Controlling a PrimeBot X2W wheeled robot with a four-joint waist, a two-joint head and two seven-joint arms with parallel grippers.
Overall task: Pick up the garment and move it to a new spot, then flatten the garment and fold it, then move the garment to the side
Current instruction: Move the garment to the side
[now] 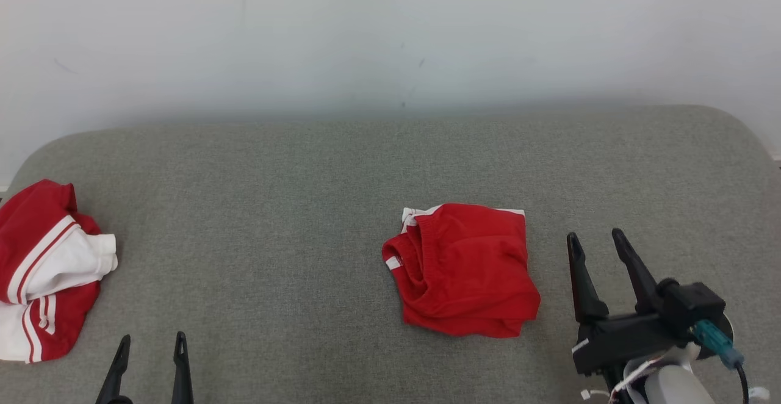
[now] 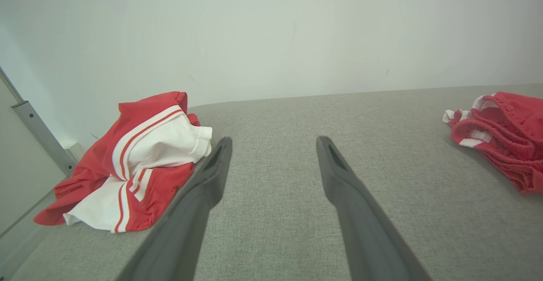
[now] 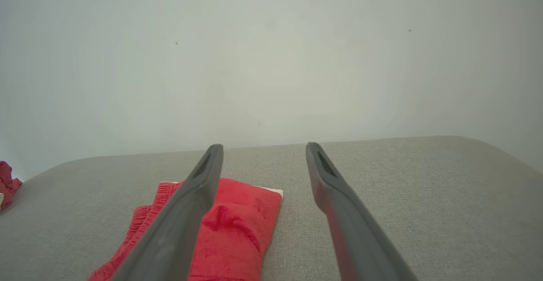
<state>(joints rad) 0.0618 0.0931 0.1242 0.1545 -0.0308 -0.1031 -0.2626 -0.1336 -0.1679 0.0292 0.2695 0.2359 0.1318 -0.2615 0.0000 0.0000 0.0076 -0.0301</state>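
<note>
A red garment (image 1: 470,270) with white trim lies folded into a compact block at the middle of the grey fabric surface (image 1: 274,196). It sits at the right edge of the left wrist view (image 2: 505,132) and low, behind the left finger, in the right wrist view (image 3: 237,226). My right gripper (image 1: 595,235) stands open just right of it, apart from the cloth, with nothing between its fingers (image 3: 264,146). My left gripper (image 1: 152,337) is open at the lower left, empty (image 2: 273,140), well away from the folded garment.
A crumpled red and white striped garment (image 1: 43,263) lies at the far left edge of the surface (image 2: 140,153), with a corner of it at the edge of the right wrist view (image 3: 6,179). A pale wall (image 1: 390,38) rises behind the surface.
</note>
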